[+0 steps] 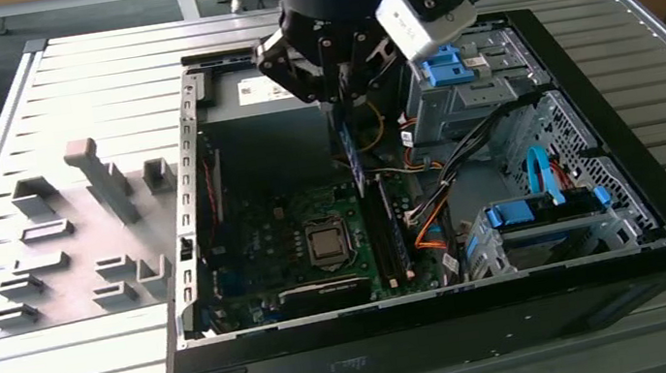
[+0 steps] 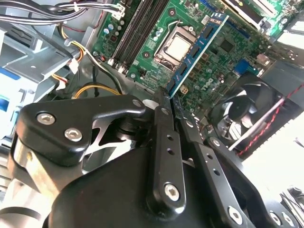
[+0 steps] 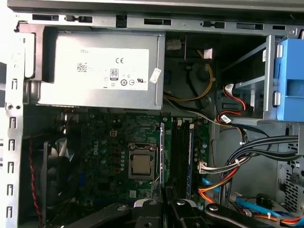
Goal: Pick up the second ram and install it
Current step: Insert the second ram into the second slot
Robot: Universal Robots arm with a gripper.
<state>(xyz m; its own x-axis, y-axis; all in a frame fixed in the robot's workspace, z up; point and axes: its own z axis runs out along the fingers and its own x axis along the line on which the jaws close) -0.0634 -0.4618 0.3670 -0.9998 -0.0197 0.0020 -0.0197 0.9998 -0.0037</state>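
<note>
My gripper (image 1: 340, 97) hangs inside the open computer case (image 1: 652, 230), shut on the second ram (image 1: 355, 159). The ram is a thin blue-green stick that points down from the fingers toward the motherboard (image 1: 275, 243). In the second wrist view the black fingers (image 2: 164, 111) clamp one end of the ram (image 2: 199, 52), and its black chips face the camera. In the first wrist view the ram (image 3: 162, 152) appears edge-on, above the board between the socket (image 3: 141, 164) and the long memory slots (image 3: 181, 152). It is above the board and not in a slot.
Grey holder blocks (image 1: 92, 230) stand on the slatted table at the exterior view's left. Inside the case are the power supply (image 3: 99, 71), a fan (image 2: 251, 109), orange and black cable bundles (image 3: 223, 175) beside the slots, and blue drive brackets (image 1: 532, 212).
</note>
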